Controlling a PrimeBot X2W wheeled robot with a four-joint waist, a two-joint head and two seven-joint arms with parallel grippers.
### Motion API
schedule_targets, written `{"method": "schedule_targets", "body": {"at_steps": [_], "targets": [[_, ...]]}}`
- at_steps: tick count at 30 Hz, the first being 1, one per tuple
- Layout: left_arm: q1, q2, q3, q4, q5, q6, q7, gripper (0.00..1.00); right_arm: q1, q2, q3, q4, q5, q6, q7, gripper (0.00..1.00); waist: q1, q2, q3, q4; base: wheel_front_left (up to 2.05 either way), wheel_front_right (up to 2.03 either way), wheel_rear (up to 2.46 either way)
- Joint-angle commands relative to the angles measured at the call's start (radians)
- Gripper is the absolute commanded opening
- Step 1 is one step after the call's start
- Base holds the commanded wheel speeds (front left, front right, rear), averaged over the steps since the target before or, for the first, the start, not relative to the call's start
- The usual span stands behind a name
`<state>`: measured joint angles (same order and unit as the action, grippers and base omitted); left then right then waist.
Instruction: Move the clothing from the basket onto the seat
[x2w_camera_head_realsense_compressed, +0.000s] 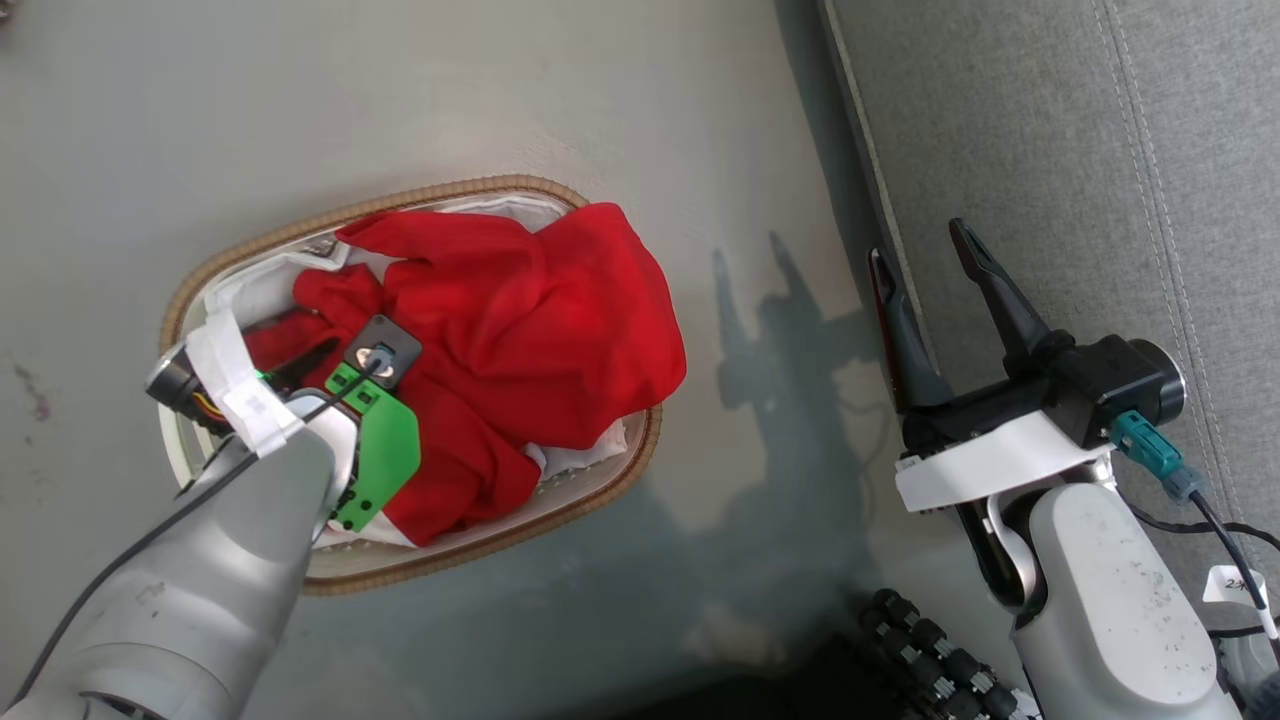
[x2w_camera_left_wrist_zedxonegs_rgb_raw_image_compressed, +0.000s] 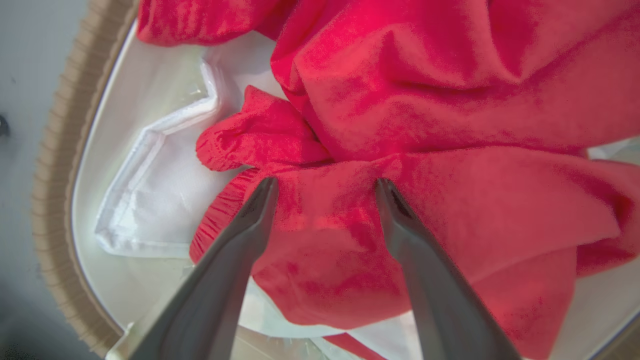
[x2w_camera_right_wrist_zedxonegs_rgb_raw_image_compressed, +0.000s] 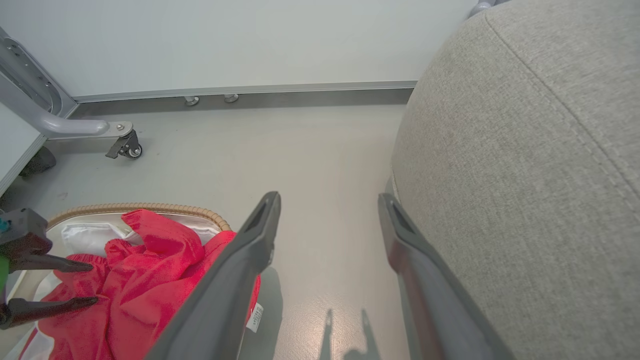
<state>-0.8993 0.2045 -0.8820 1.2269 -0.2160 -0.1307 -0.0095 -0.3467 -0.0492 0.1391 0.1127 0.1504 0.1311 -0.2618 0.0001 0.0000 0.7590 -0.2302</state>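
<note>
Clothing (x2w_camera_head_realsense_compressed: 520, 330), bright red, lies heaped in the basket (x2w_camera_head_realsense_compressed: 420, 190) on the floor (x2w_camera_head_realsense_compressed: 300, 100), one fold spilling over the woven rim. The left gripper (x2w_camera_left_wrist_zedxonegs_rgb_raw_image_compressed: 325, 182) hangs low inside the basket, jaws spread wide and holding nothing, fingertips at the fabric on either side of a raised fold. The right gripper (x2w_camera_head_realsense_compressed: 915, 240), equally wide and empty, is poised beside the edge of the grey seat (x2w_camera_head_realsense_compressed: 1050, 150). This looks like the grasping step; next, the left jaws likely need to press in and close on that fold, missing the white liner (x2w_camera_left_wrist_zedxonegs_rgb_raw_image_compressed: 150, 190).
</note>
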Motion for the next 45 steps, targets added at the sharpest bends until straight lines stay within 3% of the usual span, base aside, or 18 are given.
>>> {"method": "schedule_targets", "body": {"at_steps": [1,13,14,16,17,31,45], "targets": [[-0.021,0.014,-0.006,0.007,-0.009,0.001,0.01,1.0,-0.017,-0.002,0.004,-0.004,0.009,-0.001,-0.005,1.0,-0.0001,0.0,0.022,-0.015,0.0,0.0,0.0],[-0.026,0.03,-0.03,0.043,-0.067,0.001,0.123,0.98,-0.017,-0.003,0.027,-0.003,0.025,-0.001,-0.005,1.0,-0.0001,0.0,0.055,-0.031,0.0,0.0,0.0],[-0.02,0.031,-0.034,0.045,-0.071,0.001,0.13,0.57,-0.017,-0.002,0.028,-0.002,0.027,-0.001,-0.005,1.0,-0.0001,0.0,0.054,-0.031,0.0,0.0,0.0],[-0.013,0.031,-0.04,0.046,-0.075,0.001,0.132,0.12,-0.015,-0.003,0.029,0.0,0.027,-0.001,-0.005,1.0,-0.0001,0.0,0.052,-0.03,0.0,0.0,0.0],[-0.01,0.03,-0.041,0.047,-0.08,0.001,0.132,0.0,-0.014,-0.002,0.028,0.001,0.027,-0.001,-0.005,1.0,-0.0001,0.0,0.05,-0.029,0.0,0.0,0.0],[0.07,-0.012,-0.05,0.023,-0.149,0.0,0.024,0.0,0.016,-0.003,0.007,0.032,-0.008,-0.001,-0.005,1.0,-0.0001,0.0,-0.056,0.016,0.0,0.0,0.0],[0.167,-0.049,-0.076,-0.019,-0.218,0.0,-0.139,0.0,0.096,-0.003,-0.045,0.077,-0.112,-0.001,-0.005,1.0,-0.0001,0.0,-0.354,0.128,0.0,0.0,0.0]]}}
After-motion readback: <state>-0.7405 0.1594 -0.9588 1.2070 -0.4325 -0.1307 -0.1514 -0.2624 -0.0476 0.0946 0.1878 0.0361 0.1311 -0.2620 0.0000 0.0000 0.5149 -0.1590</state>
